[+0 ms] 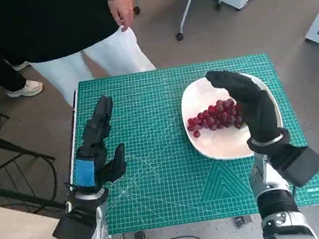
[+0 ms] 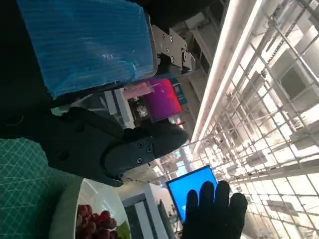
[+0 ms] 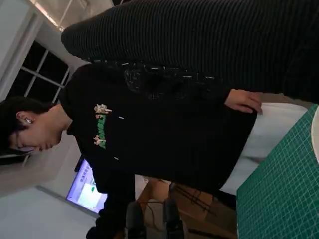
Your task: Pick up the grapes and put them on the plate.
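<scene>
The bunch of red grapes (image 1: 213, 115) is seen lying on the white oval plate (image 1: 210, 142), toward its 9 o'clock side. The right robot hand (image 1: 250, 105) is held above it, fingers apart, nothing gripped. At 9 o'clock, well apart, the left robot hand (image 1: 99, 144) is spread empty over the green cutting mat (image 1: 167, 172) covering the bench. A person (image 1: 75, 24) stands at 12 o'clock.
</scene>
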